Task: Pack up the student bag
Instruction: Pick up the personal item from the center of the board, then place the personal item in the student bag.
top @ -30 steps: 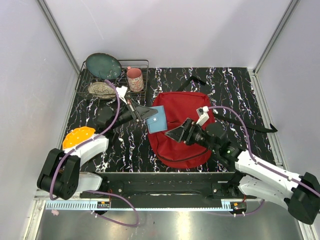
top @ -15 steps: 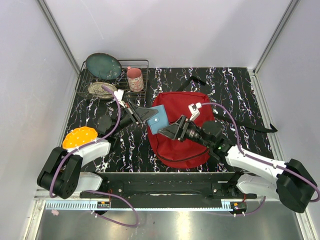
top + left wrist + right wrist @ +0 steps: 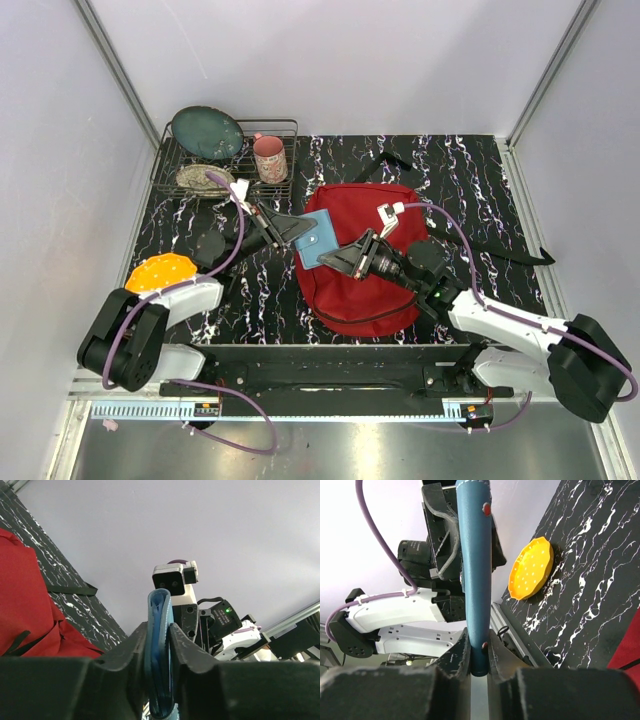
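Table (image 3: pixel 480 180) bears student bag (image 3: pixel 368 212) under wallet (image 3: pixel 314 247) pinched by left gripper (image 3: pixel 298 233), right gripper (image 3: pixel 333 258).

Tabletop (image 3: pixel 470 180): black, white marble veining. Enclosure walls (image 3: pixel 350 60): plain pale grey on three sides. Aluminium posts (image 3: pixel 117 65) at rear corners. Lighting even, diffuse.

Robot lab test cell, not a home. Plain white walls (image 3: pixel 350 60) on aluminium frame posts (image 3: pixel 115 60) box in a black marbled worktop (image 3: pixel 460 170). Left arm (image 3: pixel 175 295) and right arm (image 3: pixel 510 325) are bolted to a rail (image 3: pixel 320 362), with purple cables (image 3: pixel 440 212) exposed and a measuring strip (image 3: pixel 150 409) along the near edge. The wire dish rack (image 3: pixel 280 125) and mug (image 3: pixel 269 158) look like staged props.
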Controlling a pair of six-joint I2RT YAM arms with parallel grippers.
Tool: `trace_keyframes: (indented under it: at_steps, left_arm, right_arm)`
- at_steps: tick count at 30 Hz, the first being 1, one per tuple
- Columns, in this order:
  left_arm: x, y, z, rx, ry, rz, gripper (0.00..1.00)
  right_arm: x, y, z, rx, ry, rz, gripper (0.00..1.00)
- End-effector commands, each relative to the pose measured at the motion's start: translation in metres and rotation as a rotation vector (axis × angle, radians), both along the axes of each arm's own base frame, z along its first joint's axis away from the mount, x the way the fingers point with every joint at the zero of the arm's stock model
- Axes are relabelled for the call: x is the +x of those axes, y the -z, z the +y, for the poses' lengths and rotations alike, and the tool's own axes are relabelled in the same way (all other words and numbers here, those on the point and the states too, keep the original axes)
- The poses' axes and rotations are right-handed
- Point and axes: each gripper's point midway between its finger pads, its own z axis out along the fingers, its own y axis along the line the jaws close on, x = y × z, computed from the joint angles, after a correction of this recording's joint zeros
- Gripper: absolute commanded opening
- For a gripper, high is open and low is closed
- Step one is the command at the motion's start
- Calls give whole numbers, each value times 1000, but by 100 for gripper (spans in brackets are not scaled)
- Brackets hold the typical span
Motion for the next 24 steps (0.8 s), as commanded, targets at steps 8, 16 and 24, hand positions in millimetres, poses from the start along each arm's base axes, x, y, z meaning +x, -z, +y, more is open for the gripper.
trace_keyframes:
  at_steps: [8,16,24]
  left_arm:
    - [-2,-11,-6,112,-15,-147,99]
    - [43,26,30,707,-342,-153,99]
    - [55,71,-22,950,-136,-143,99]
  right_arm:
    - [21,-4,-44,-101,256,-33,0]
    - [34,46,-149,-382,710,120,0]
    - [20,66,-216,-469,942,212,0]
